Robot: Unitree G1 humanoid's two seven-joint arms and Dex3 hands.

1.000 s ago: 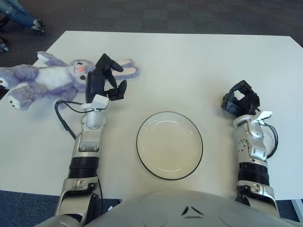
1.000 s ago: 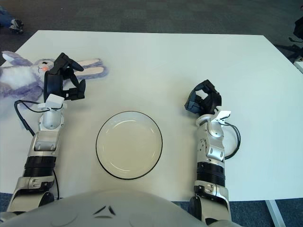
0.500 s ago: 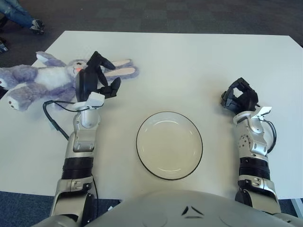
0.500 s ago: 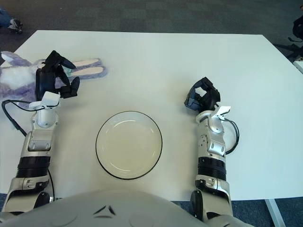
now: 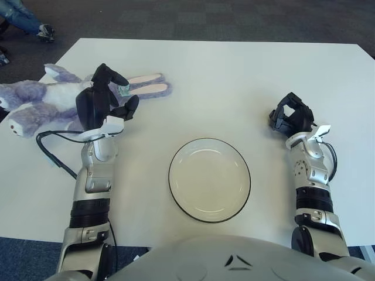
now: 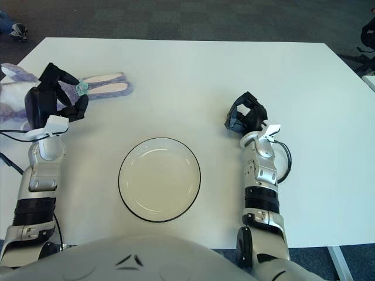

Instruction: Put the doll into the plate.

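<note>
Lying along the left edge of the white table (image 5: 234, 76), near its far left corner, the doll (image 5: 41, 105) is seen to be a purple-and-white plush rabbit, with its 2 long ears stretched flat toward the table's middle and its body reaching partly past the left edge. The left hand (image 5: 102, 102) is raised over the rabbit's head, which is largely hidden behind the dark palm. The fingers (image 5: 111, 75) are nearly closed and bent forward, and nothing is enclosed by them; whether the plush is touched by the palm cannot be told. A black cable is looped from the left wrist across the table toward the left edge.

The plate (image 5: 210, 180), round, pale and dark-rimmed, is set close to the near edge, about midway along it, well apart from the doll, and nothing is carried in it.

The right hand (image 5: 290, 114) is shown near the right edge, to the right of the plate, with its fingers curled inward around nothing.
</note>
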